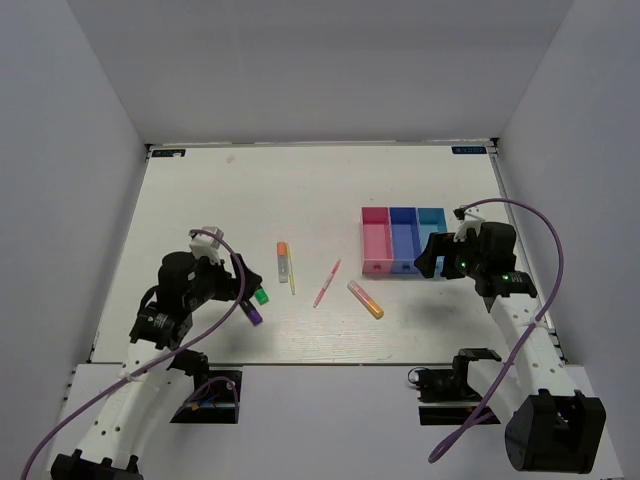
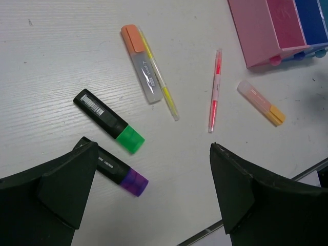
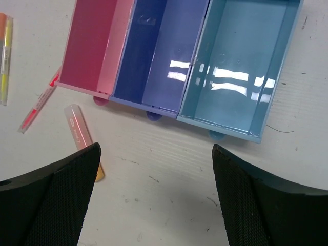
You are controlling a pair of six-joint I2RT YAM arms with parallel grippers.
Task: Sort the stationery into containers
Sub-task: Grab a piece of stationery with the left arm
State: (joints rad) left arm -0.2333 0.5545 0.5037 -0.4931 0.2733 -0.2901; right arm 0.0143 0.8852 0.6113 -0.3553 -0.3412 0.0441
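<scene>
The stationery lies loose on the white table. An orange-capped white marker [image 1: 283, 260] and a thin yellow stick [image 1: 291, 272] lie side by side. To their right lie a thin pink pen [image 1: 327, 283] and a yellow-orange highlighter [image 1: 365, 299]. The green-capped marker [image 2: 108, 121] and purple-capped marker [image 2: 115, 168] lie by my left gripper [image 2: 154, 146], which is open and empty; its left finger overlaps the purple one's end. The tray has pink [image 1: 376, 240], dark blue [image 1: 403, 240] and light blue [image 3: 241, 66] bins, all empty. My right gripper [image 3: 156, 147] is open and empty just in front of it.
Grey walls stand close on the left, right and back of the table [image 1: 300, 190]. The table's near edge [image 1: 320, 361] runs just behind both arm bases. Purple cables [image 1: 555, 250] loop off both arms.
</scene>
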